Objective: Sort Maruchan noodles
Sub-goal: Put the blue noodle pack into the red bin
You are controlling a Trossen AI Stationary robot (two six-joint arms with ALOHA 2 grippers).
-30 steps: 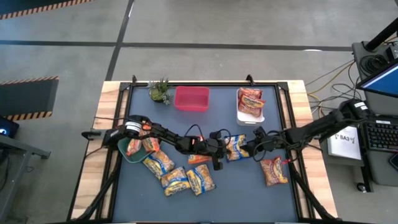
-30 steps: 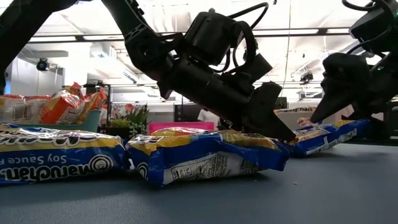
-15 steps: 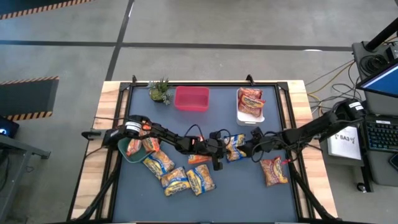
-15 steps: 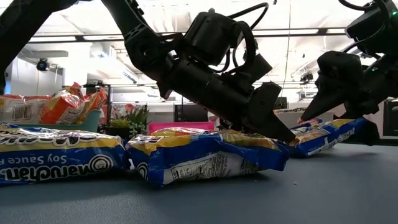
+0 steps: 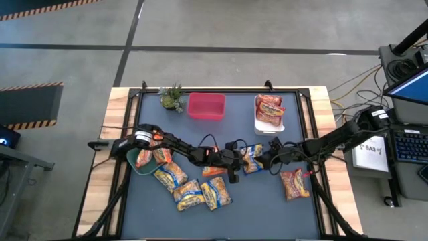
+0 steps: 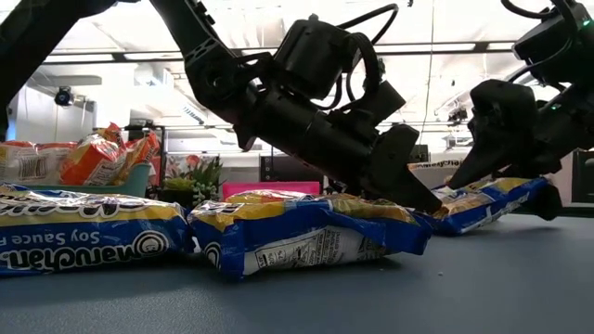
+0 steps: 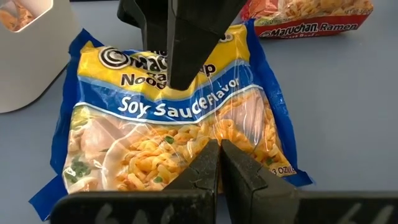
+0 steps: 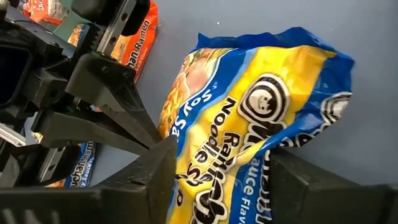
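The yellow-and-blue noodle packet lies flat near the middle of the table, with the right gripper set around its end, one finger on each side, apparently about to close on it. The left gripper, fingers pressed together and holding nothing, rests its tips on the other end of the same packet. I judge the step is picking this packet up for sorting; next the right fingers must pinch firmly and the left arm must give way before lifting.

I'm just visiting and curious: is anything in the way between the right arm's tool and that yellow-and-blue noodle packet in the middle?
Nothing visible stands between them. The right tool already straddles one end of the yellow-and-blue packet, a finger on each side. The left tool, shut, presses its tips onto the same packet's other end, so both arms crowd it.
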